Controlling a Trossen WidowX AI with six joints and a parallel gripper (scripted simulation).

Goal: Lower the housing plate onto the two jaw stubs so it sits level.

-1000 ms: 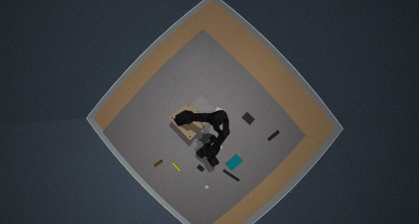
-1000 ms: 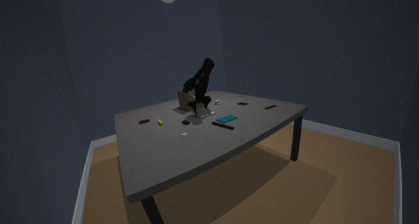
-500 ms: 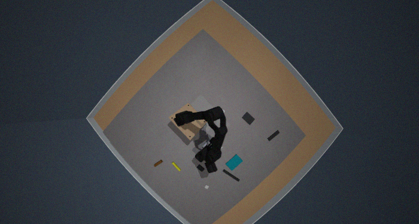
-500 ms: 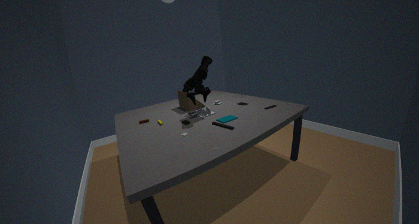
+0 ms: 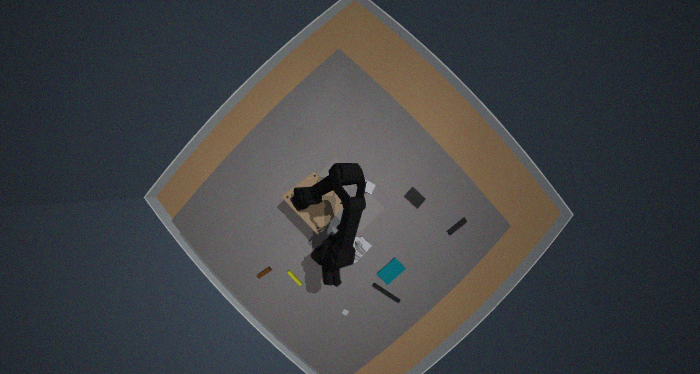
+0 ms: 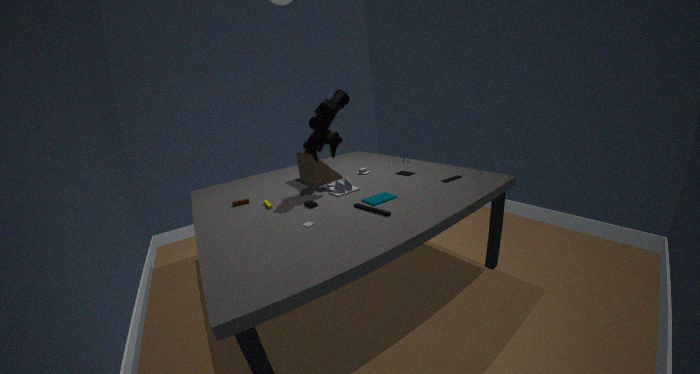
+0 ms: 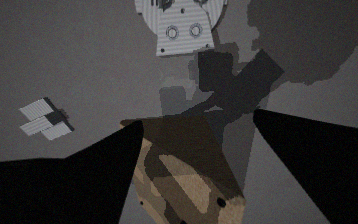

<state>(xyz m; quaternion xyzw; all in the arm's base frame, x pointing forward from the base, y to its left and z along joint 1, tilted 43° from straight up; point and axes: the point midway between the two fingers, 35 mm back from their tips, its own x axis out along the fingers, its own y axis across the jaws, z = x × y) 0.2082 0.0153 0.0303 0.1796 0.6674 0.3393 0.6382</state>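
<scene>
My gripper (image 6: 325, 158) (image 7: 197, 120) is open, with nothing between its fingers. It hangs well above the table, apart from the assembly. The assembly's pale striped base (image 5: 363, 246) (image 7: 185, 42) lies on the table, cut off at the top of the wrist view, with two round rings near its lower edge there. In the exterior view, upright grey jaw shapes (image 6: 343, 185) stand on it. A small pale piece (image 5: 370, 187) (image 6: 363, 171) (image 7: 46, 119) lies apart on the table. I cannot tell which pale part is the housing plate, or whether it sits level.
The wooden arm mount (image 5: 295, 197) (image 6: 315, 171) (image 7: 220, 175) stands beside the assembly. A teal slab (image 5: 391, 271) (image 6: 379, 198) and a black bar (image 5: 386, 292) (image 6: 372, 210) lie near it. A yellow stick (image 5: 295, 278) (image 6: 268, 204) and a brown block (image 5: 264, 272) (image 6: 240, 203) lie left.
</scene>
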